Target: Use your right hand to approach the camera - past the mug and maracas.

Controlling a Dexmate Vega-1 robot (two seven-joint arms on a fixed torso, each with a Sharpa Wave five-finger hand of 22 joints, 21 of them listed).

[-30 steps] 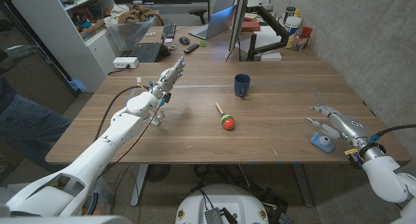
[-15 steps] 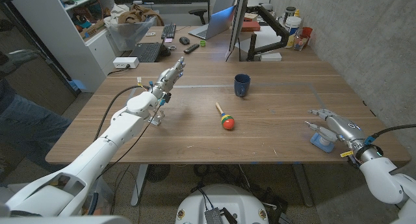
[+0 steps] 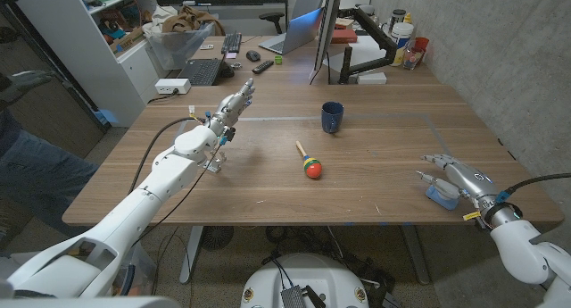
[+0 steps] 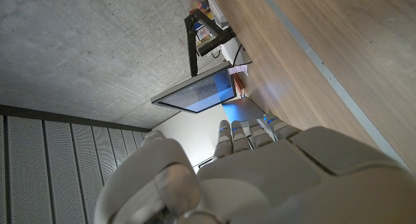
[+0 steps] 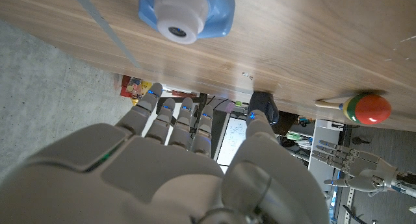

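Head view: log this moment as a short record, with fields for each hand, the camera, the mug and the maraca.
right hand: open, holding nothing, over the table's right side, right beside the camera
left hand: open, holding nothing, raised over the table's left side
camera: small blue toy with a white lens, partly covered by the right hand
mug: dark blue, upright, past the table's middle
maraca: red and green head, wooden handle, lying near the middle
table: wooden
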